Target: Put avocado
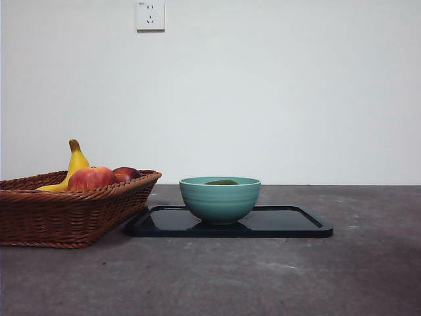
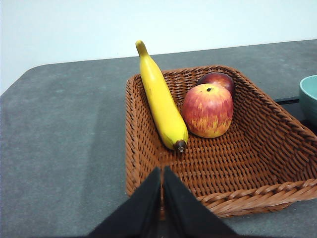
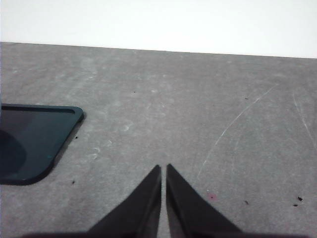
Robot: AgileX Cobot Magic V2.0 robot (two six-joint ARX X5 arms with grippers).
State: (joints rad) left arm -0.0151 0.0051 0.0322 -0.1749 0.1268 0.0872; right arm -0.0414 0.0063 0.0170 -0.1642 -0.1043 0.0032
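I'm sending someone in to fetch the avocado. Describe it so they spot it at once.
Find the black tray on the grey table, right of the wicker basket. A teal bowl stands on it, and the avocado lies inside, only its top showing above the rim. It is dull dark green, unlike the yellow banana and red apple in the basket.

Legible text, labels, brands, numbers: none showing. The wall socket [image 1: 150,15], sitting high on the far wall left of centre, is carrying a tiny mark at its upper left corner, too small to read.
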